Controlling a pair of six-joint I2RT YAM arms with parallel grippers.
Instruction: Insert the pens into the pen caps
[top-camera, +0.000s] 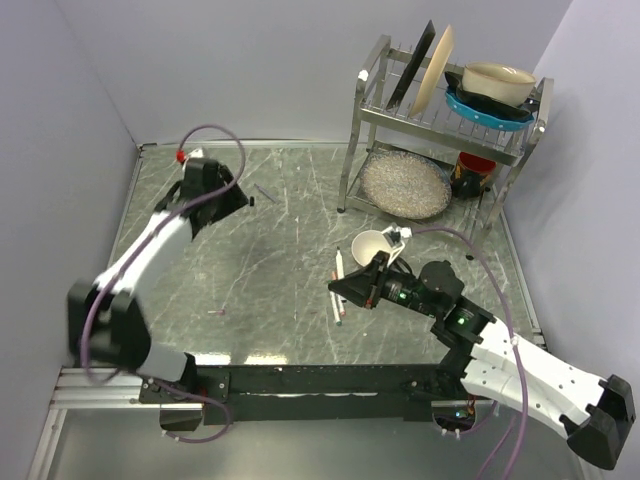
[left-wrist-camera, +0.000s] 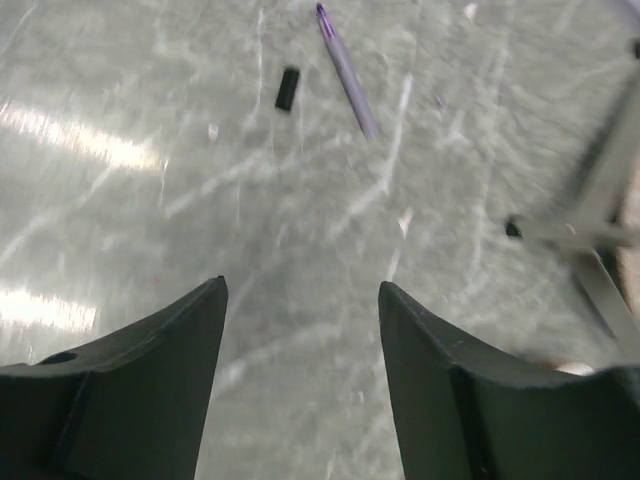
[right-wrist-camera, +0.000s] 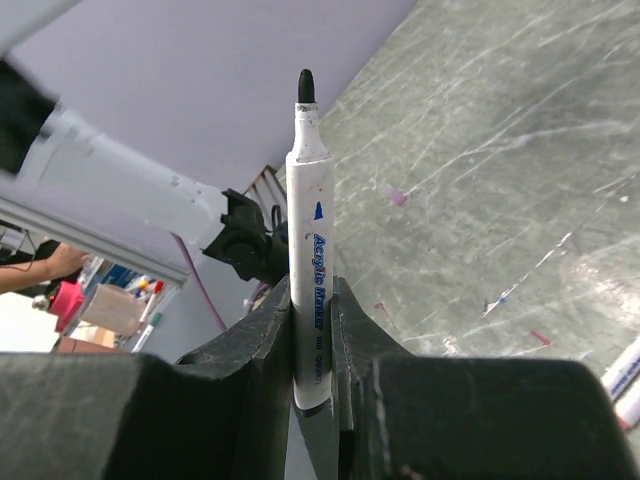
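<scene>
Two grippers, two states. The right gripper is clamped tight on a white marker, fingers pressed to the lower barrel from both sides. The marker stands upright in the wrist view, uncapped, with its black tip at the top and blue lettering down the barrel. The left gripper is spread wide, holding and touching nothing; bare table shows between its fingers.

Ahead of the left gripper a black cap lies on the table. Just beside it, apart from it, lies a thin purple pen at a slant. Nothing lies between the fingers and the cap. A leg of the rack crosses the right edge of that wrist view.

From above, the right gripper sits mid-table, well apart from the left gripper near the back left. A white bowl stands upright just behind the right gripper. More pens lie on the table at the edge of the right wrist view. One small pink piece lies alone on the left half, too small to tell what it is
</scene>
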